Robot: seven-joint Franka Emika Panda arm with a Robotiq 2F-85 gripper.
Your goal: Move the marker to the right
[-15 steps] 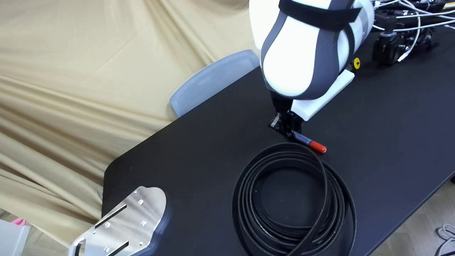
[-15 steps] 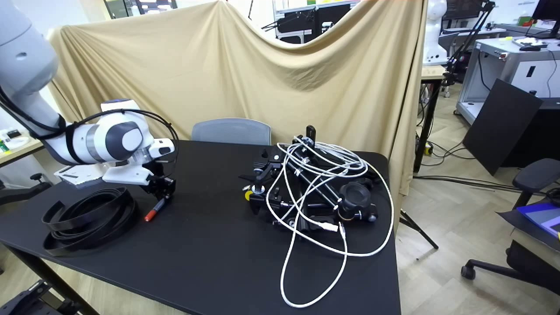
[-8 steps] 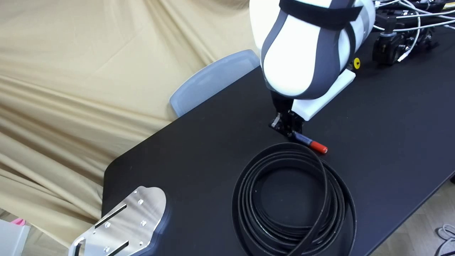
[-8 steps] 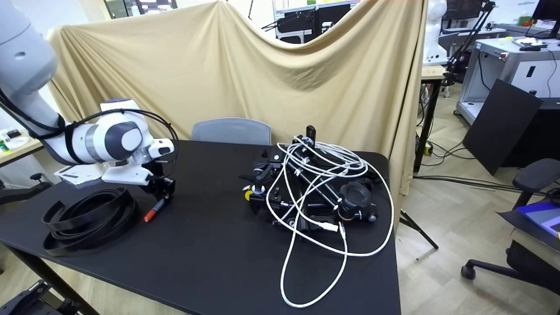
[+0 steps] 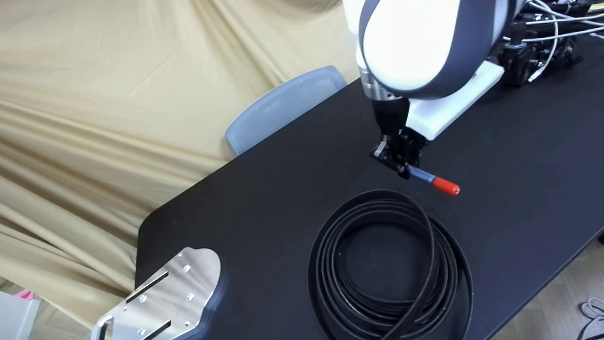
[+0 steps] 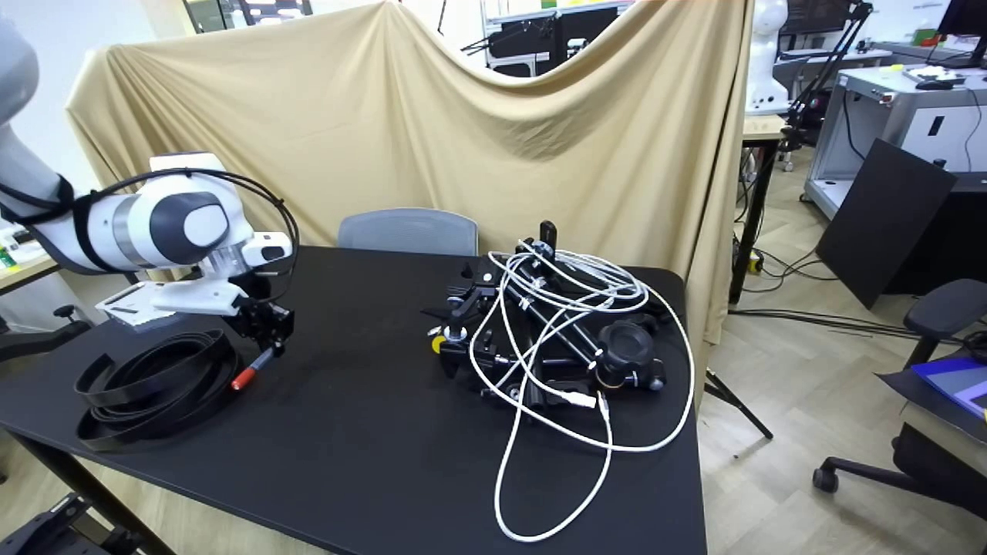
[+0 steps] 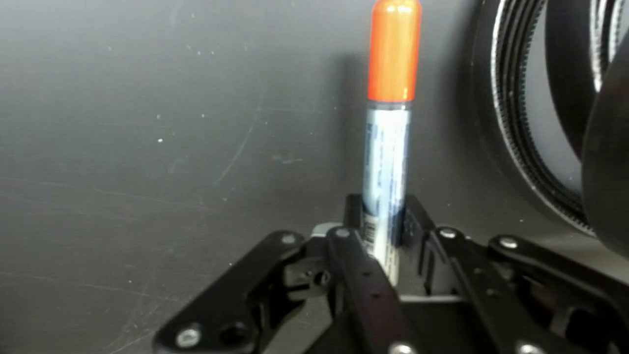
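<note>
The marker has a blue barrel and a red cap. It shows in both exterior views (image 5: 423, 175) (image 6: 253, 370) and in the wrist view (image 7: 385, 152). My gripper (image 5: 406, 171) is shut on the barrel near its back end, with the red cap pointing away from the fingers. The gripper also shows in an exterior view (image 6: 275, 348) and in the wrist view (image 7: 383, 216), where a fingertip lies on each side of the barrel. The marker is held above the black table, and its shadow falls apart from it. The barrel's back end is partly hidden by a finger.
A coil of flat black cable (image 5: 328, 264) lies close beside the marker. A metal plate (image 5: 174, 293) lies at a table corner. A black tripod with a white cable (image 6: 609, 445) lies on the table. A grey chair (image 5: 283, 111) stands behind the table edge.
Half a second ago the marker was lower, at the table, in the gripper. Now gripper and marker are raised and shifted, right in an exterior view and left in the other.
</note>
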